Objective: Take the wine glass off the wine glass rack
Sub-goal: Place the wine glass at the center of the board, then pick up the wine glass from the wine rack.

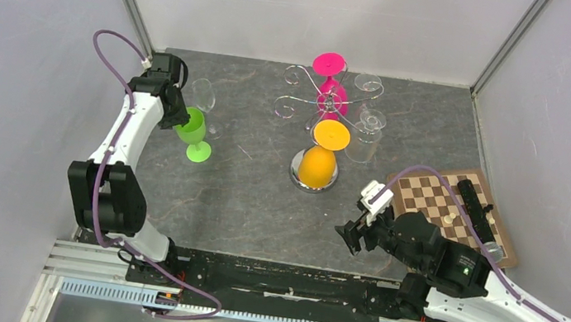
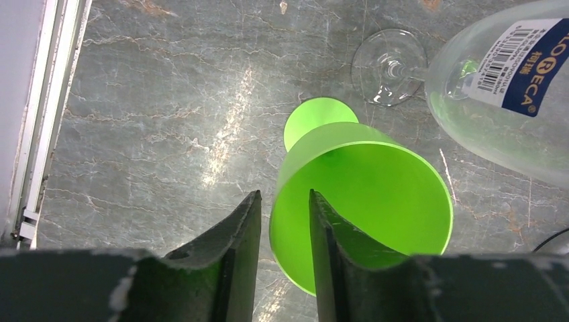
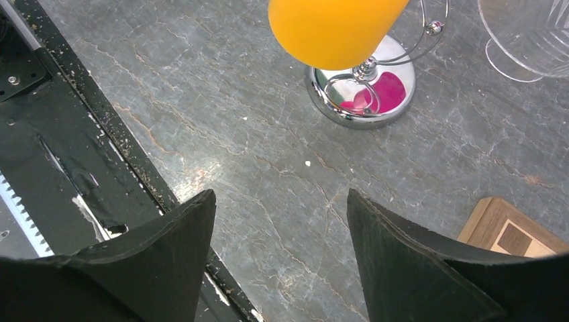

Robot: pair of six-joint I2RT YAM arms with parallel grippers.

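Chrome wine glass rack (image 3: 402, 67) stands mid-table, its round base at 12 to 1 o'clock ahead of my right gripper (image 3: 280, 201). Right jaws gape wide, nothing between them.

Orange wine glass (image 3: 332, 27) hangs on the rack's near side, foot up, bowl down just over the base. Long axis close to vertical.

Top view: it lies near, at 11 o'clock from my right gripper. My left gripper (image 2: 283, 196) sits well apart, out at the rack's 9 o'clock.

Left jaws are a little parted, astride the rim of the green wine glass (image 2: 362, 194), one jaw inside and one outside, with a gap showing. That glass stands upright on the table (image 1: 252, 198), off the rack.

Judgement: the right arm is nearer. I cannot tell which way the holding arm opens.
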